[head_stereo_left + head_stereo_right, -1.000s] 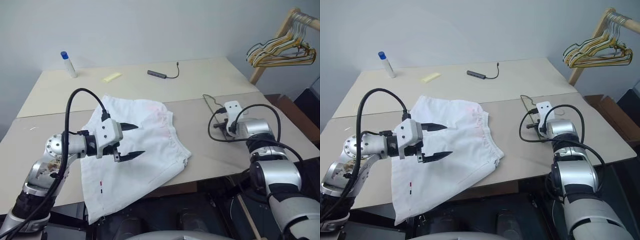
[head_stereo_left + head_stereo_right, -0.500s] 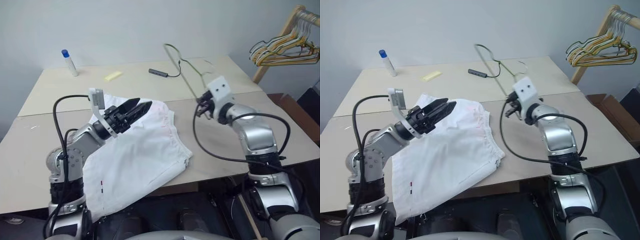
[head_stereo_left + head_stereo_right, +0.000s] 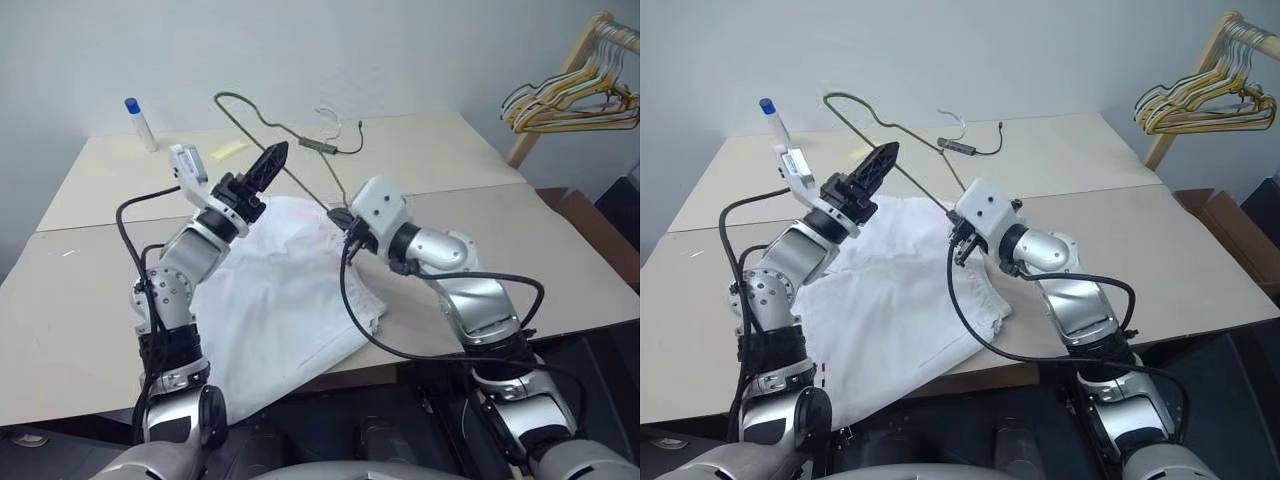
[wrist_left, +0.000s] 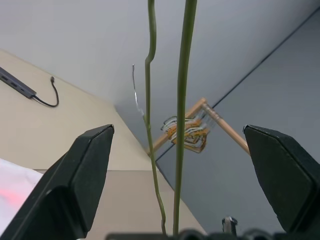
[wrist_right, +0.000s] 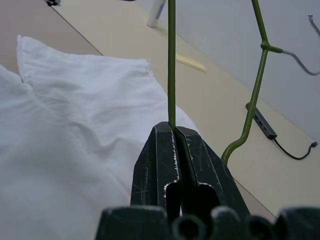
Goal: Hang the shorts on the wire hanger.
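The white shorts (image 3: 285, 300) lie spread on the table (image 3: 90, 280), their gathered waistband towards the right. My right gripper (image 3: 341, 217) hangs over that waistband, shut on one wire of the thin greenish-grey wire hanger (image 5: 171, 60). The hanger slants up and to the left in the air above the shorts. My left gripper (image 3: 281, 150) points up beside it, open. In the left wrist view two strands of the hanger (image 4: 182, 100) run between its wide-spread fingers (image 4: 90, 165) without touching them. The right wrist view has the shorts (image 5: 75, 125) below the shut fingers (image 5: 160, 150).
A bunch of yellow and dark hangers (image 3: 565, 100) hangs on a wooden rack at the far right. At the back of the table stand a blue-capped bottle (image 3: 138, 125), a yellow strip (image 3: 228, 150) and a grey adapter with cable (image 3: 322, 146).
My right gripper lifted the hanger off the table at the right and swung it left over the shorts. My left gripper rose off the shorts, rolled, and now straddles the hanger wires.
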